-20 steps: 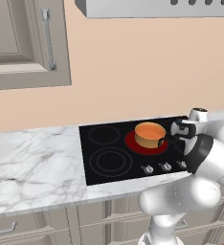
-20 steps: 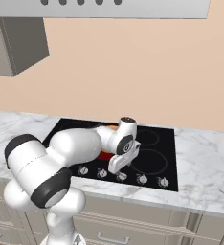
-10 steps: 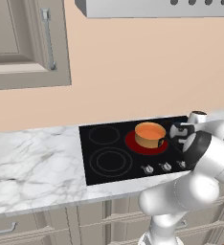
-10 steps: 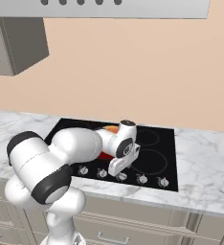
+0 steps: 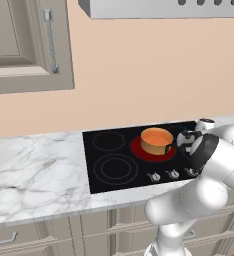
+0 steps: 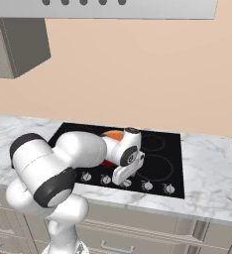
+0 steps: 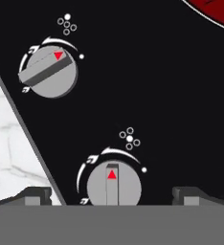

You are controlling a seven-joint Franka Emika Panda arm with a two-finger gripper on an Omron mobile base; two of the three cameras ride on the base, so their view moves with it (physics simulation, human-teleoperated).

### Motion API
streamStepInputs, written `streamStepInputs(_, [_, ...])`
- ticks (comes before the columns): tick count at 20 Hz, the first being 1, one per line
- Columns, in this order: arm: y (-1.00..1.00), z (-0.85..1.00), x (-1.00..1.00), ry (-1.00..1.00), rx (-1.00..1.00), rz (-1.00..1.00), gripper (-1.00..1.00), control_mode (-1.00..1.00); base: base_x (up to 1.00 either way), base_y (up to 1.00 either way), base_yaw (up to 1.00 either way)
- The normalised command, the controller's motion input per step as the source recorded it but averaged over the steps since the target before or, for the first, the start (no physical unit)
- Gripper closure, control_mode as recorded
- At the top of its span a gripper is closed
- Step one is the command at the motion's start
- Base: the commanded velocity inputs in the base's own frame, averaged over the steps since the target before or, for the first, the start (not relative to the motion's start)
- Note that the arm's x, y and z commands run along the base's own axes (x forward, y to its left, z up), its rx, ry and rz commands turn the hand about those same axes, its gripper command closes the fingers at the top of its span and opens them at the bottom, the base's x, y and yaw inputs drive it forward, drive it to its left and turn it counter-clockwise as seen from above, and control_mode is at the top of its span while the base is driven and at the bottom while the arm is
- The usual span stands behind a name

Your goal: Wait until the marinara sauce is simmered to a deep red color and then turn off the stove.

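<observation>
White arrows and dot clusters mark each silver knob (image 7: pixel 114 184).

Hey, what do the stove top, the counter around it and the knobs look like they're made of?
Stove: glossy black glass, judging by its flat surface with printed burner rings. Counter: polished white marble or a lookalike, with grey veining. Knobs: probably brushed metal, matte grey with red pointer marks.

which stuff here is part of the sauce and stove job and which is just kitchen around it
Part of the job:
- orange marinara sauce in the small round tan pot
- flat black glass stove, one burner glowing red
- round silver knob between the open hand tips

Just around:
- white marble counter
- grey wall cabinet
- grey range hood
</observation>
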Motion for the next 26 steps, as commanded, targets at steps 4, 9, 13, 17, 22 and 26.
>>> streamStepInputs(4, [0.00,-0.05,0.00,0.00,0.00,0.00,-1.00,-1.00,0.00,0.00,0.00])
streamStepInputs(9, [0.00,-0.01,0.00,0.00,0.00,0.00,-1.00,-1.00,0.00,0.00,0.00])
streamStepInputs(13, [0.00,-0.02,0.00,0.00,0.00,0.00,-1.00,-1.00,0.00,0.00,0.00])
streamStepInputs(17, [0.00,-0.05,0.00,0.00,0.00,0.00,-1.00,-1.00,0.00,0.00,0.00])
streamStepInputs(22, [0.00,-0.01,0.00,0.00,0.00,0.00,-1.00,-1.00,0.00,0.00,0.00])
streamStepInputs(26, [0.00,0.00,0.00,0.00,0.00,0.00,-1.00,-1.00,0.00,0.00,0.00])
